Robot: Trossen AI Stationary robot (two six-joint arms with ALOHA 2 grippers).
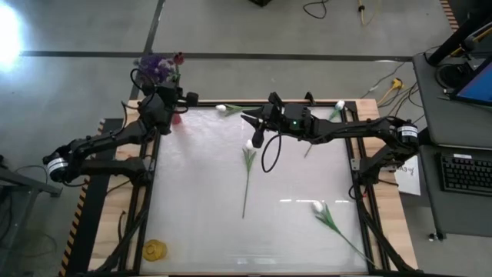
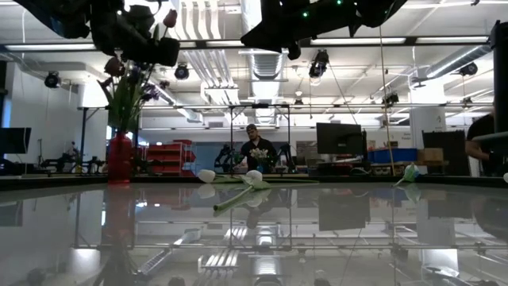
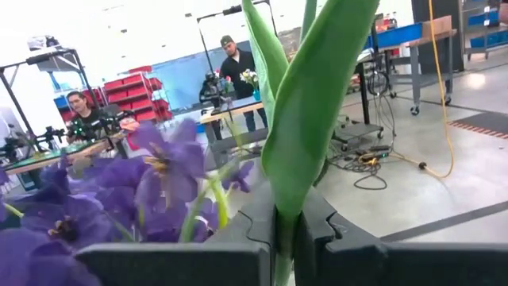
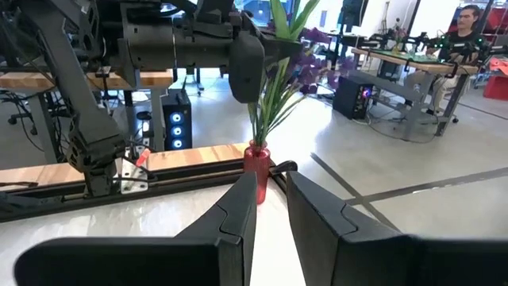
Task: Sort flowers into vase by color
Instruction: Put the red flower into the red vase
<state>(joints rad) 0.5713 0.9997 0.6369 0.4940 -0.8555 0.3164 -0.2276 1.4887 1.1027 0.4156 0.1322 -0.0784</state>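
Observation:
A red vase [image 4: 255, 163] stands at the table's far left corner with purple blossoms [image 3: 151, 183] in it. My left gripper [image 1: 171, 98] is level above the vase, shut on the dark red tulip [image 2: 169, 17], whose stem runs down into the vase. My right gripper [image 4: 270, 199] hangs over the table's far middle, pointing at the vase, its fingers a little apart with nothing between them. Several white tulips lie flat on the table: one [image 1: 250, 145] under my right gripper, one [image 1: 221, 109] at the far edge, one [image 1: 317, 206] near right. My left gripper pinches the tulip's green leaf and stem [image 3: 286, 208] between its two fingers, some way below the blossom. The fingers come in level from the table's left and lie across the stem. The tulip stands upright, its lower end going down to the vase's mouth [image 4: 255, 147].
Another white tulip [image 1: 339, 105] lies at the far right edge. A yellow thing [image 1: 154, 249] sits on the table top at the near left. A desk with a keyboard [image 1: 467, 173] stands right of the table. A person [image 2: 255, 151] is in the room beyond.

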